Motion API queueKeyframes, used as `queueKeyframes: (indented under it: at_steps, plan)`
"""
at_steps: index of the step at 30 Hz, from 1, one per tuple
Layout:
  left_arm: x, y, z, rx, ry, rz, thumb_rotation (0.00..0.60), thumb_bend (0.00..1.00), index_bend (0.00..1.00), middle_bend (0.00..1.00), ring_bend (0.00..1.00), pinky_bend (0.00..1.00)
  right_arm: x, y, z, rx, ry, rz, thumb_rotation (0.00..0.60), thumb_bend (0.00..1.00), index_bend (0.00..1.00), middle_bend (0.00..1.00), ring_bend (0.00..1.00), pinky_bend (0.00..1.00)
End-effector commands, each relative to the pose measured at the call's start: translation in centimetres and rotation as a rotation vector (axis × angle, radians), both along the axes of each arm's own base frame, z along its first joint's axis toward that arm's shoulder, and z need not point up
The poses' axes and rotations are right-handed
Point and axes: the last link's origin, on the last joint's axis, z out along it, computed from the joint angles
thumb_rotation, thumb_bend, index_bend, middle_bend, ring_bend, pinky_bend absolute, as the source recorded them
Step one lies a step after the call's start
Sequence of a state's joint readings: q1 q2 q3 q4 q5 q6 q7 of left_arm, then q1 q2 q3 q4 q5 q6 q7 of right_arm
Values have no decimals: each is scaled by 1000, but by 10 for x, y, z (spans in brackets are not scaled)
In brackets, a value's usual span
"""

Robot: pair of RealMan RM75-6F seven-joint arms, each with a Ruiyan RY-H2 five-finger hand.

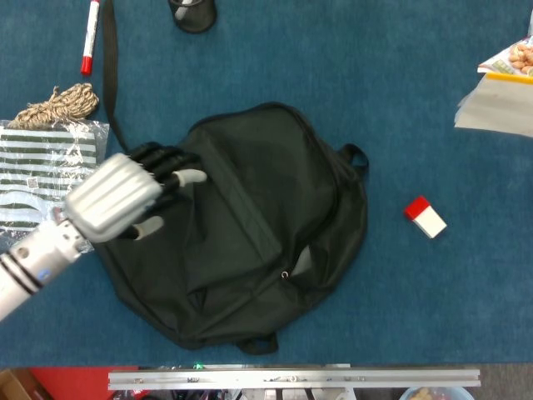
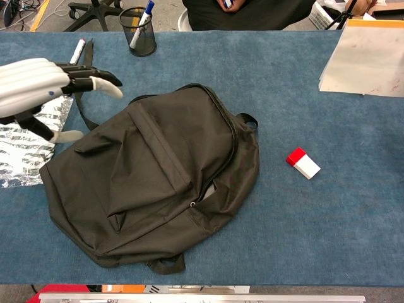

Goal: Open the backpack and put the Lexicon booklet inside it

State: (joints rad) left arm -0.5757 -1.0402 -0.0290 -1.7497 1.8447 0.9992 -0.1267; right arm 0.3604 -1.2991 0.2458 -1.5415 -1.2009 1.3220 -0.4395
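Note:
The black backpack (image 1: 250,225) (image 2: 158,177) lies flat in the middle of the blue table. Its zipper pull (image 1: 285,274) (image 2: 192,204) sits by a small gap on its right side. My left hand (image 1: 125,198) (image 2: 38,88) hovers over the backpack's left part with its fingers spread and nothing in it. The Lexicon booklet (image 1: 500,107) (image 2: 369,55), pale with a yellow edge, hangs raised at the far right, cut off by the frame. What holds it is out of frame; my right hand shows in neither view.
A red-and-white box (image 1: 425,217) (image 2: 303,163) lies right of the backpack. At the left lie a striped plastic bag (image 1: 37,162) (image 2: 22,148), a rope bundle (image 1: 58,104) and a red marker (image 1: 89,37). A mesh pen cup (image 2: 137,31) stands at the back; a snack bag (image 1: 512,60) lies far right.

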Motion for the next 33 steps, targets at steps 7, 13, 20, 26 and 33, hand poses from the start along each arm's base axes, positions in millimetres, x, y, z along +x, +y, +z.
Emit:
queueKeyframes:
  at_steps: [7, 13, 20, 26, 33]
  plan:
    - [33, 13, -38, -135, 88, -78, 600, 285, 81, 0, 5, 123, -2, -2, 0, -4, 7, -11, 600, 521, 752, 557, 415, 551]
    - [50, 19, -60, -166, 152, -114, 600, 305, 41, 0, 0, 100, -3, -2, -3, 5, 10, -18, 600, 521, 754, 557, 416, 552]
    - [60, 24, -79, -175, 194, -117, 600, 328, 1, 0, 0, 84, -3, -2, -5, 5, 14, -18, 600, 521, 755, 557, 416, 552]
    - [71, 27, -94, -185, 204, -122, 600, 362, 0, 0, 0, 66, -2, -3, -3, 1, 15, -19, 600, 521, 755, 557, 416, 552]
    - [85, 26, -113, -202, 230, -152, 600, 365, 0, 0, 0, 54, -3, -4, -4, 3, 16, -25, 600, 521, 755, 558, 416, 552]
